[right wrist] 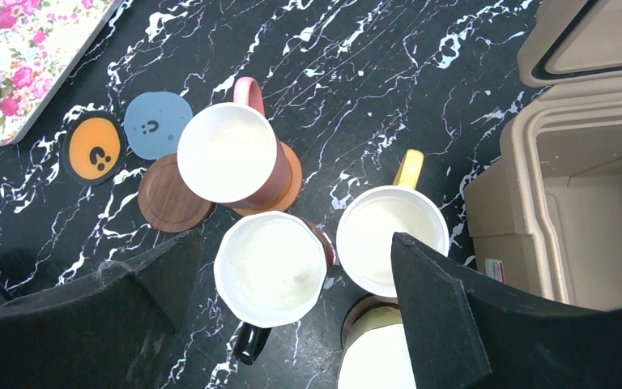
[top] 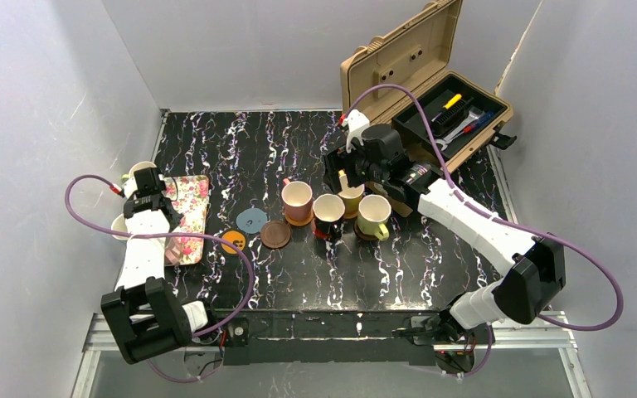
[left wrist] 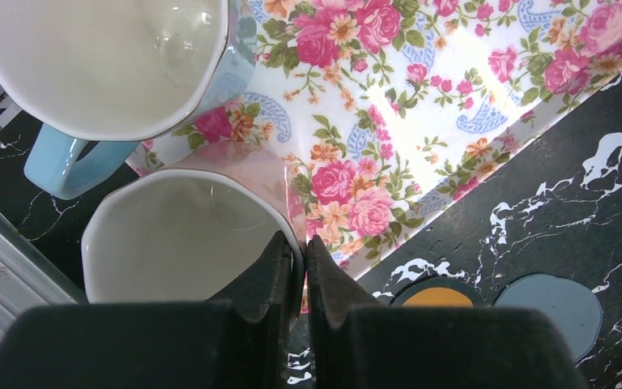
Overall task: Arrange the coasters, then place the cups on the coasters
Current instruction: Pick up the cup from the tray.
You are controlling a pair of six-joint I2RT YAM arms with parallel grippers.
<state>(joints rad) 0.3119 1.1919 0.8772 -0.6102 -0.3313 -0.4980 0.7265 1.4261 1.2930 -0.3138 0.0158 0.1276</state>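
My left gripper [left wrist: 304, 258] is shut on the rim of a pale pink cup [left wrist: 170, 235], one finger inside and one outside, at the floral tray's corner. A pale blue cup [left wrist: 97, 65] stands just beyond it. In the top view this gripper [top: 133, 220] is at the table's left edge. My right gripper [right wrist: 291, 243] hangs open over four grouped cups: pink [right wrist: 227, 154] on an orange-brown coaster [right wrist: 291, 174], black [right wrist: 269, 267], yellow [right wrist: 385, 239] and lime [right wrist: 377, 365]. Three coasters lie bare: grey-blue [right wrist: 155, 123], orange with a dark mark [right wrist: 95, 150] and dark brown wood [right wrist: 166, 203].
The floral rectangular tray [top: 189, 220] lies at the left, beside the bare coasters. An open tan toolbox [top: 431, 83] with tools stands at the back right, close behind my right arm. White walls close in the table on both sides.
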